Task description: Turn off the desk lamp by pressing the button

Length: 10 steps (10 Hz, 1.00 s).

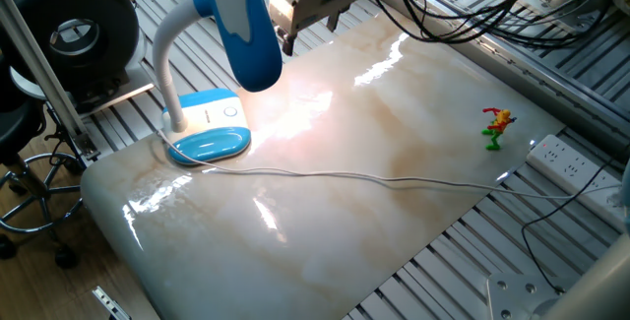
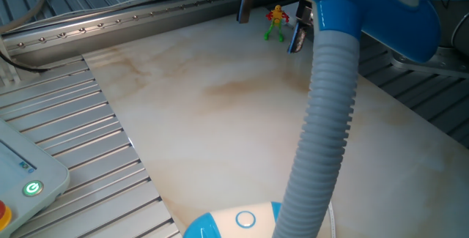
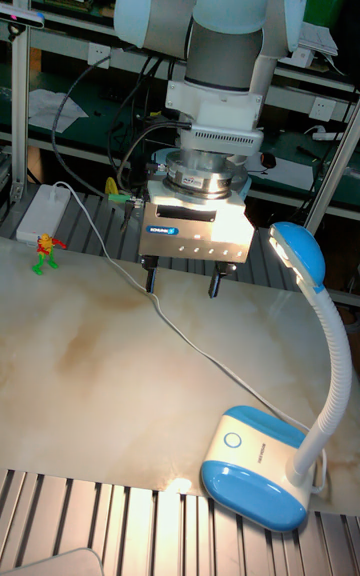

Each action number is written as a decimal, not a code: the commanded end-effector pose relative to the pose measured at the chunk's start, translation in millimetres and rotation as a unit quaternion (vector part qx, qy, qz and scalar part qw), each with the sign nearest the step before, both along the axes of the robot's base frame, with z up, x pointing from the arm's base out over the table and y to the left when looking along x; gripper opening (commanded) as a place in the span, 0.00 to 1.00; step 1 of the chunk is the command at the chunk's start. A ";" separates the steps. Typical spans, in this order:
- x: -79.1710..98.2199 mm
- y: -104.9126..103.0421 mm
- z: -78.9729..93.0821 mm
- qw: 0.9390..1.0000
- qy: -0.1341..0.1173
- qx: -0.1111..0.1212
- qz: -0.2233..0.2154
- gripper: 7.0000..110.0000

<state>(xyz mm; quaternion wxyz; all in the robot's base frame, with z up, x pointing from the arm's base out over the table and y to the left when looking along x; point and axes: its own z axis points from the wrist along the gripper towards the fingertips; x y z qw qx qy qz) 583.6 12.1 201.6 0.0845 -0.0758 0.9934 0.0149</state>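
Approach step: claw (image 3: 183, 282) spread open and empty above table, next must descend onto lamp (image 3: 262, 465) button (image 3: 234, 441).

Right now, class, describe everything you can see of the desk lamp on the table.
The desk lamp looks like glossy blue-and-white plastic. Its oval blue base sits flat near one corner of the marble-look tabletop, with a white panel on top carrying the small round button. A white ribbed gooseneck rises from the base and curves over to a long blue head. It is lit, throwing a bright patch on the table. A thin white cord trails away across the top. The gripper hangs apart from it, fingers open.
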 end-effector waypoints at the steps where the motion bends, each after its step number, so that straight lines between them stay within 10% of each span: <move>1: 3.1 -1.4 1.7 0.996 -0.013 -0.016 0.088 0.36; 6: 0.9 -8.5 -2.2 0.985 -0.008 -0.041 0.164 0.36; 10: 1.4 -9.7 0.4 0.992 -0.004 -0.028 0.124 0.36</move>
